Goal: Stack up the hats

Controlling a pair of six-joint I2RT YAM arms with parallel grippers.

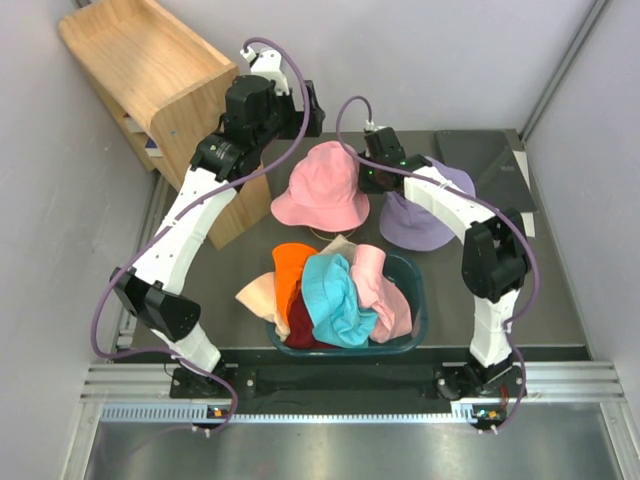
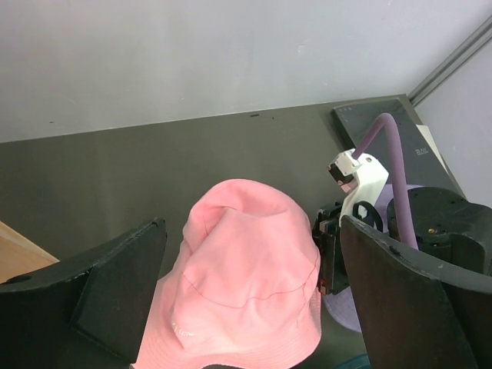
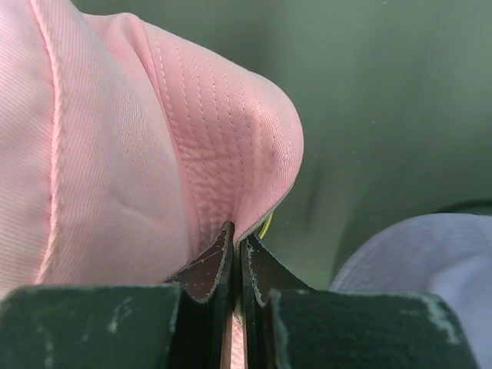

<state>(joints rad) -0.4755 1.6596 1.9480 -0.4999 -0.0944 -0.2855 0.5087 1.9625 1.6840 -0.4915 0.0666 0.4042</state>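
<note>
Most of the job looks undone. The dark tub [image 1: 418, 318] at lower centre of the top view holds a loose heap: teal hat [image 1: 335, 295], orange hat [image 1: 292, 268], maroon, peach and others (none nested). Above it, mid-frame, the pink hat [image 1: 322, 185] sits crown-up on a wire stand, with the lavender hat [image 1: 405, 228] just right of it, beside rather than stacked. The right gripper [image 3: 237, 254] is pinched on the pink hat's brim. The left gripper [image 2: 252, 223] gapes wide above its crown, holding nothing.

Colours: pink hat [image 1: 320, 185], lavender hat [image 1: 415, 230], dk teal tub [image 1: 420, 305], blk fingers [image 3: 204, 273].
</note>
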